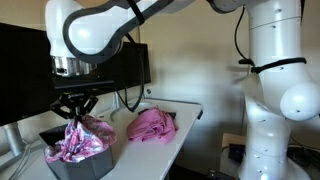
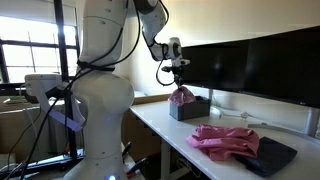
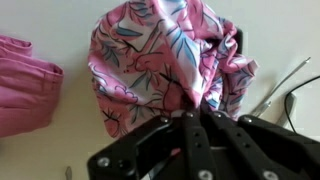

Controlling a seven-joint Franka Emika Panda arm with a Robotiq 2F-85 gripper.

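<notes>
My gripper [image 1: 74,116] [image 2: 178,84] [image 3: 196,112] is shut on a pink floral-patterned cloth [image 1: 78,138] [image 2: 182,96] [image 3: 165,55]. The cloth hangs from the fingertips, and its lower part rests in a grey bin [image 1: 80,163] [image 2: 189,108] at one end of the white table [image 1: 165,150] [image 2: 200,155]. The cloth hides most of the bin's inside in the wrist view. A plain pink garment [image 1: 150,125] [image 2: 225,141] [image 3: 25,85] lies crumpled on the table apart from the bin.
Dark monitors [image 1: 120,70] [image 2: 250,62] stand along the back of the table. A dark flat pad [image 2: 272,156] lies under the pink garment's far end. Cables [image 3: 285,85] run beside the bin. The robot base [image 1: 275,90] stands by the table's edge.
</notes>
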